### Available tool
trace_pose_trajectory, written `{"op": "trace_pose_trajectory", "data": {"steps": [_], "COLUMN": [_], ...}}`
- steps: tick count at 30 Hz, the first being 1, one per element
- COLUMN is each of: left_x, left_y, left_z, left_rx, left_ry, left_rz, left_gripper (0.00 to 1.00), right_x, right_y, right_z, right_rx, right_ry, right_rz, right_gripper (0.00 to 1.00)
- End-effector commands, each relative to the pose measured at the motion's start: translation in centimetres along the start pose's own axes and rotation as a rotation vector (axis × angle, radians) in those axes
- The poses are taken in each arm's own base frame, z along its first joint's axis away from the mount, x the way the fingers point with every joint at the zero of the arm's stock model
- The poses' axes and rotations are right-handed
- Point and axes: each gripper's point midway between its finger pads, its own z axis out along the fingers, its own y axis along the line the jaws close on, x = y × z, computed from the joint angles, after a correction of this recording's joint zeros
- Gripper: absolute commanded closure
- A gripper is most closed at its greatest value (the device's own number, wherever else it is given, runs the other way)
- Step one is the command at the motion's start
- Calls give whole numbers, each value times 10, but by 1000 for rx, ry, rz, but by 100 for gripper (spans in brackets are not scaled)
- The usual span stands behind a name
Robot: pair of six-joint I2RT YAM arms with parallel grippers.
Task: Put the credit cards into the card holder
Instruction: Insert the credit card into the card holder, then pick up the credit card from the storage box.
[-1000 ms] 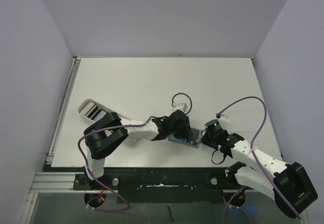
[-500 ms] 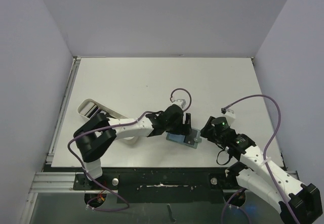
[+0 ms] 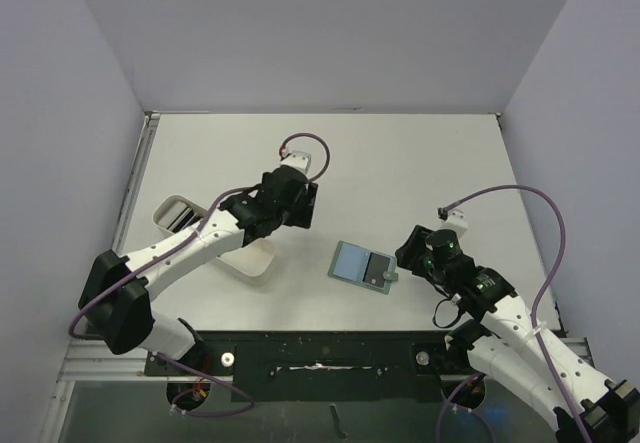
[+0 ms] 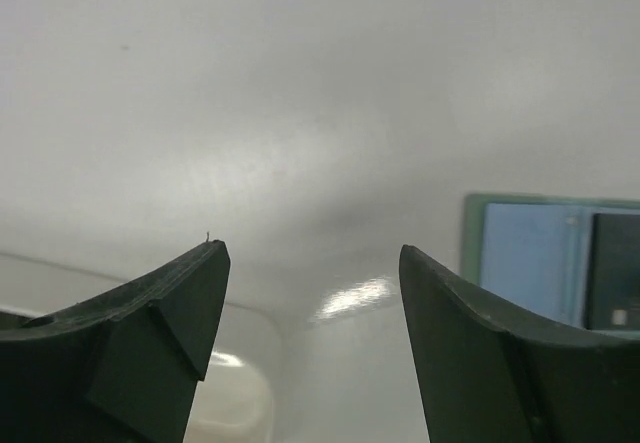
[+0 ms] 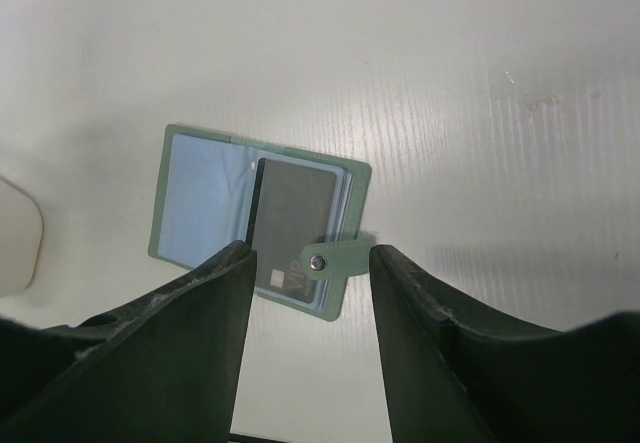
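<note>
The card holder (image 3: 350,262) lies open on the table, sage green rim, light blue inside. A dark credit card (image 3: 377,267) sits in its right half, with the snap tab (image 5: 340,258) folded over the card's edge. More dark cards (image 3: 181,221) stand in the far-left end of the white tray (image 3: 235,253). My left gripper (image 3: 305,206) is open and empty, above the table between tray and holder. My right gripper (image 3: 413,249) is open and empty, just right of the holder. The holder (image 5: 205,198) and card (image 5: 295,218) show beyond the right gripper (image 5: 310,251).
The left wrist view shows the left gripper (image 4: 310,251), the tray's rounded rim (image 4: 240,383) at lower left and the holder (image 4: 530,263) with the card (image 4: 615,268) at right. The table's near edge runs just below the holder.
My left gripper has left the card holder and moved up and left toward the tray. My right gripper has lifted up from the table. The holder now lies uncovered.
</note>
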Motion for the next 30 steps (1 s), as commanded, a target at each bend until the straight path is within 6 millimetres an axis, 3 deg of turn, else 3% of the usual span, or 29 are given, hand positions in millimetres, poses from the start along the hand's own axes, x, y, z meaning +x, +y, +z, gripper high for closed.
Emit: {"op": "trace_pose_trajectory", "data": {"steps": [1, 8, 13, 19, 24, 30], "left_x": [-14, -15, -10, 2, 14, 24], "left_y": [81, 161, 216, 268, 289, 304], "left_z": [-29, -37, -43, -45, -42, -26], "left_rx": [-276, -432, -533, -616, -652, -668], "left_ry": [-18, 33, 26, -8, 63, 87], "left_rz": [189, 191, 219, 308, 424, 435], "left_gripper": [35, 42, 39, 46, 52, 45], "right_x": [-18, -16, -14, -16, -22, -22], "right_y": [19, 23, 22, 27, 28, 28], "right_z": [-7, -5, -4, -5, -9, -10], "right_rx": [-70, -92, -91, -109, -105, -112], "right_ry": [-52, -41, -35, -31, -46, -52], "right_rz": [-24, -38, -48, -63, -82, -73], "right_gripper": [51, 52, 52, 51, 52, 52]}}
